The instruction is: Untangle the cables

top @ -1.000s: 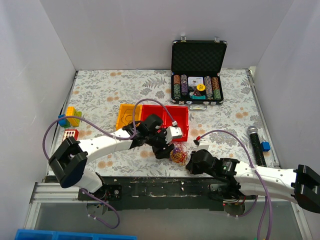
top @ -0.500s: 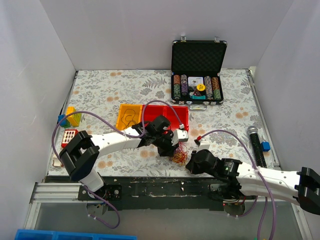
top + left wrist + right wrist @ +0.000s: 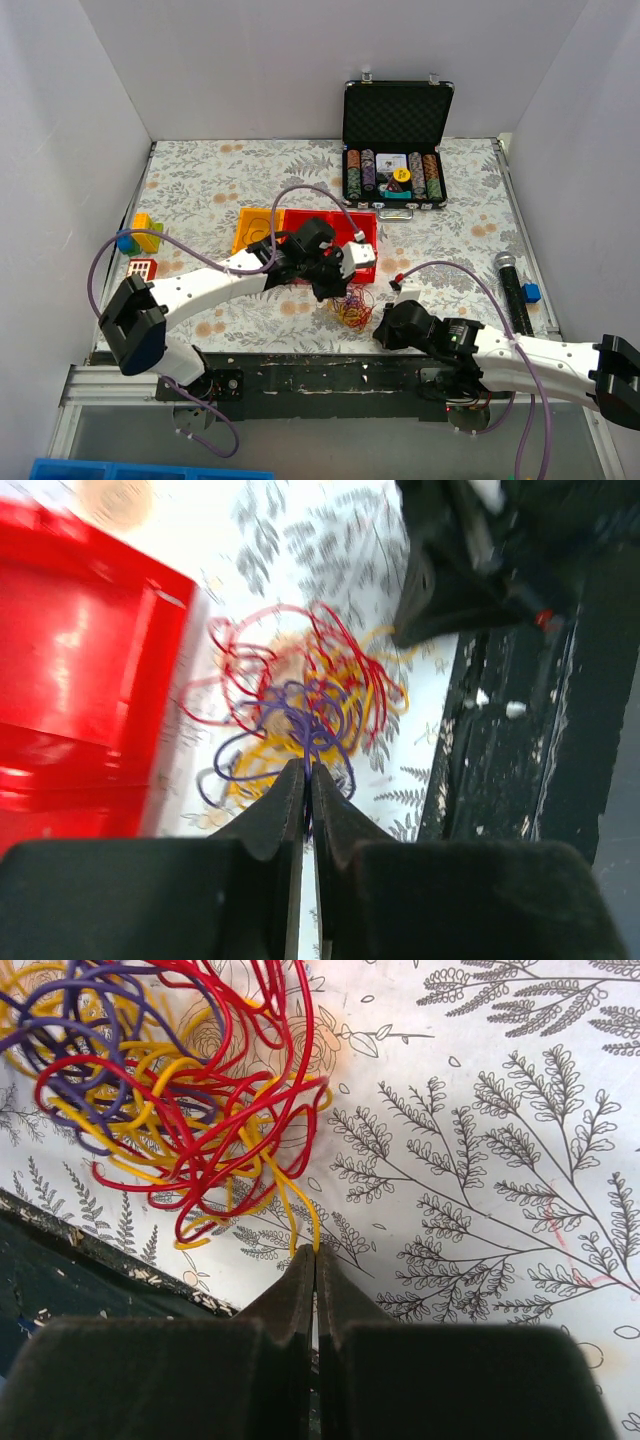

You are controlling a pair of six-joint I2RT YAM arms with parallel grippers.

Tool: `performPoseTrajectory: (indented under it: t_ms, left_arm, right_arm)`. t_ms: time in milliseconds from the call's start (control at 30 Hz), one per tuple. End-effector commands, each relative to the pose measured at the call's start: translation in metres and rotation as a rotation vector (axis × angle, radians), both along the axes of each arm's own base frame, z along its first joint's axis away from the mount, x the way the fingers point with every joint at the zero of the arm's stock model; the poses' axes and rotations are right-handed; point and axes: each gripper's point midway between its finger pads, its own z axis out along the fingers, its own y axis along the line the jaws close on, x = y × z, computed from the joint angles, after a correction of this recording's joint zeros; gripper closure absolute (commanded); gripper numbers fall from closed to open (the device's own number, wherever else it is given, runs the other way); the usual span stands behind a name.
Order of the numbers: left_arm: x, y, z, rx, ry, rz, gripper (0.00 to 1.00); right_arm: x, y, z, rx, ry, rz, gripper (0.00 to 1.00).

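Beside the bin (image 3: 80,670), left gripper (image 3: 307,770) is pinching the cables (image 3: 300,705) by purple, right gripper (image 3: 316,1252) seemingly by yellow; the tangle is spreading wider than before.

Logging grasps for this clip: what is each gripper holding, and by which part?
The left gripper pinches a purple strand at the left edge of the cables. The right gripper pinches a yellow strand where it trails out of the tangle.

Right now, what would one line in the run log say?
left gripper: shut on purple strand | right gripper: shut on yellow strand | cables: one snarl beside red bin
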Motion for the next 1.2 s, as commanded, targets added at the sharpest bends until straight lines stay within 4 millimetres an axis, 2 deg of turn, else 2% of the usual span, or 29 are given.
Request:
performPoseTrajectory:
  t_ms: [0, 133, 233, 300, 400, 500, 600, 700, 733, 833, 933, 1167]
  left_arm:
    - [0.018, -0.010, 0.092, -0.132, -0.109, 0.086, 1.00]
    - [0.016, -0.011, 0.139, -0.185, -0.126, 0.093, 1.00]
    - [0.002, -0.006, 0.154, -0.204, -0.079, 0.079, 1.00]
    - [-0.010, -0.001, 0.160, -0.224, -0.046, 0.061, 1.00]
    - [-0.019, 0.007, 0.158, -0.226, -0.027, 0.055, 1.00]
    - [-0.025, 0.013, 0.153, -0.218, -0.021, 0.049, 1.00]
    - [-0.029, 0.016, 0.148, -0.213, -0.018, 0.046, 1.00]
    - [-0.026, 0.019, 0.139, -0.199, -0.028, 0.065, 1.00]
    - [-0.025, 0.020, 0.137, -0.193, -0.033, 0.073, 1.00]
    - [-0.024, 0.022, 0.132, -0.185, -0.036, 0.086, 1.00]
    - [-0.023, 0.022, 0.126, -0.176, -0.031, 0.096, 1.00]
    - [-0.007, 0.031, 0.104, -0.116, -0.087, 0.171, 1.00]
  right_arm:
    - [0.000, -0.001, -0.004, -0.002, -0.003, -0.013, 0.99]
    - [-0.002, -0.003, -0.009, -0.016, 0.010, -0.009, 0.99]
    - [-0.002, -0.007, -0.012, -0.043, 0.016, -0.013, 0.99]
    - [0.003, -0.010, -0.003, -0.058, -0.008, -0.029, 0.99]
    - [0.015, -0.007, 0.025, -0.026, -0.082, -0.048, 0.99]
    - [0.025, -0.001, 0.059, 0.041, -0.168, -0.041, 0.90]
    - [0.030, 0.012, 0.088, 0.095, -0.242, 0.008, 0.73]
    - [0.031, 0.026, 0.106, 0.114, -0.280, 0.080, 0.49]
    - [0.031, 0.032, 0.111, 0.120, -0.291, 0.102, 0.45]
    - [0.028, 0.052, 0.120, 0.161, -0.315, 0.184, 0.31]
    - [0.022, 0.072, 0.123, 0.205, -0.337, 0.258, 0.22]
    - [0.006, 0.106, 0.117, 0.238, -0.390, 0.374, 0.18]
